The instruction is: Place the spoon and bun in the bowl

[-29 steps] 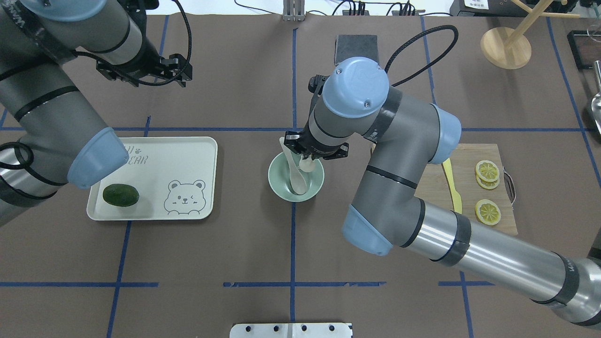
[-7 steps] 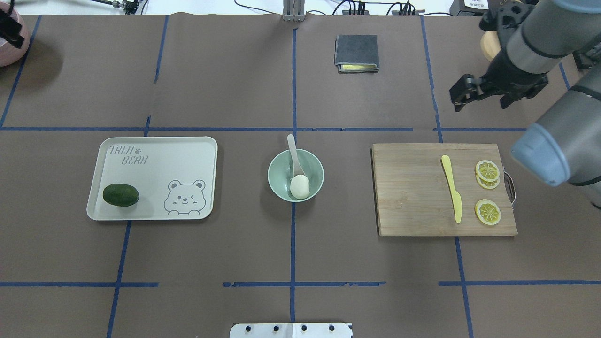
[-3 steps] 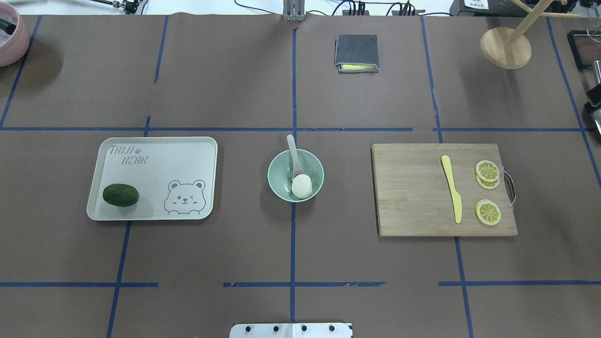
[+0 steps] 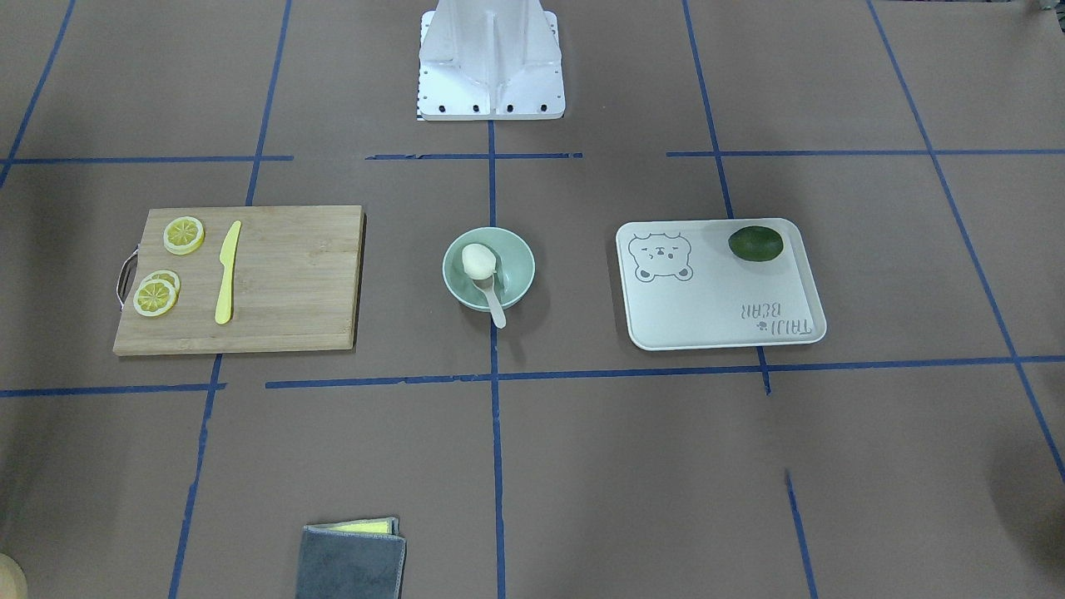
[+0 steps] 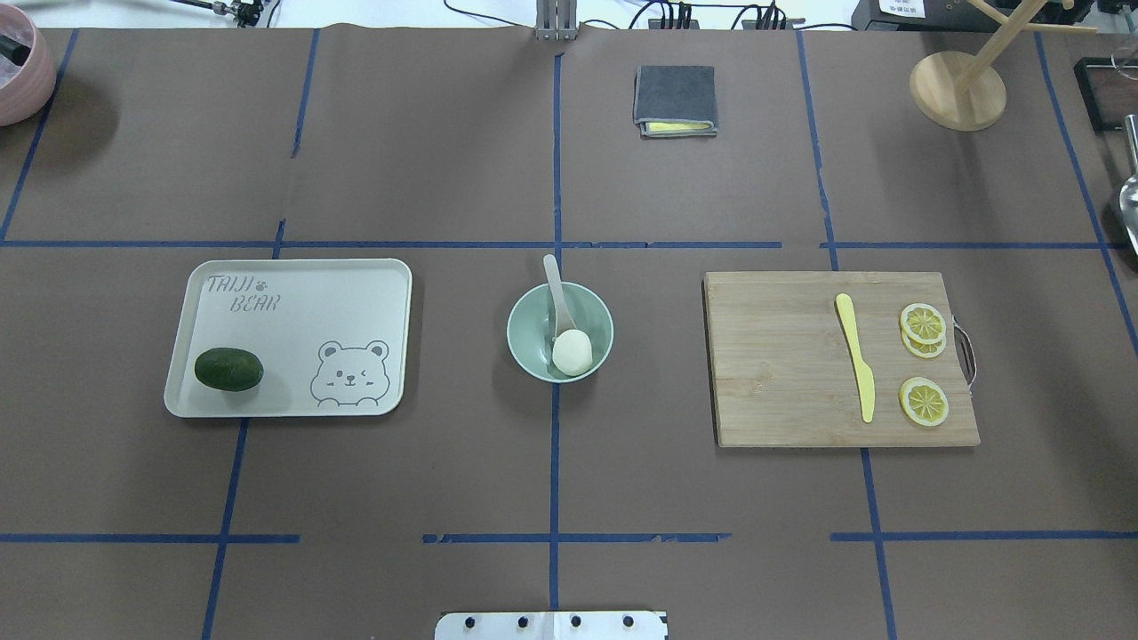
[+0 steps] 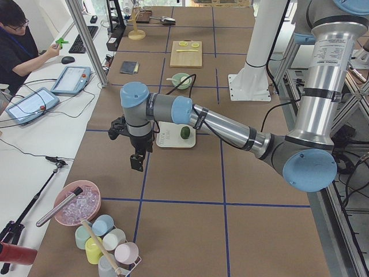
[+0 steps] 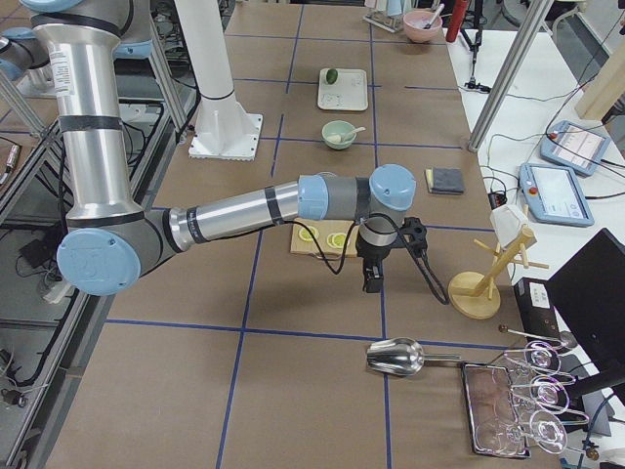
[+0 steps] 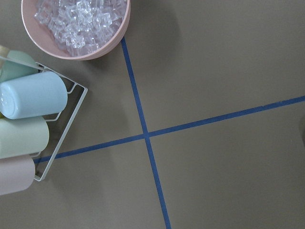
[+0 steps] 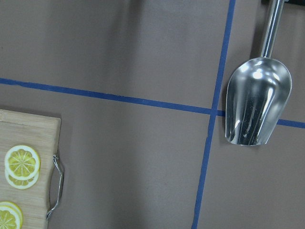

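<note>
The bowl (image 5: 532, 345) is plain mint-green, the bun (image 5: 572, 352) white, the spoon (image 5: 555, 283) off-white. At its nine o'clock, an off-white tray (image 5: 302, 307) with a grey bear print bears a dark green lime (image 5: 228, 369). At three o'clock, a yellow knife (image 5: 856, 357) and yellow lemon slices (image 5: 923, 401) lie on a tan board (image 5: 773, 364).

The spoon (image 7: 357, 129) apparently rests in the bowl (image 7: 337, 144), handle over its rim.

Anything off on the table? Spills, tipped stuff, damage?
Nothing stands out. The bowl sits upright with the bun inside; the spoon leans in it, handle poking over the rim. No spill visible.
</note>
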Available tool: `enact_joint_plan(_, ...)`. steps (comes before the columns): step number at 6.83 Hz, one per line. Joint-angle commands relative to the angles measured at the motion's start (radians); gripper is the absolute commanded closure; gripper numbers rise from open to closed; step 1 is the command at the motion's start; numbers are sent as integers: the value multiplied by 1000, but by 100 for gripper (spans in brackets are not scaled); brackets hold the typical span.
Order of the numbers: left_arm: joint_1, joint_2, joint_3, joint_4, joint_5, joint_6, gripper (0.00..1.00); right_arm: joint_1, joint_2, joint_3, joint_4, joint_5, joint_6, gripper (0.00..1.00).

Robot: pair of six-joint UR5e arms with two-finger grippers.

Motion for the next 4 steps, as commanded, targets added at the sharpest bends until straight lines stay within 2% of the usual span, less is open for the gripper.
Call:
enact_joint_plan(1,-8,37,74,-22,-63,1,0,9,-48,-14,67,11,-11,0)
enact_joint_plan(4,-28,40,239,-163,-90,36,0,29,-72,-46,77,45,-9,0)
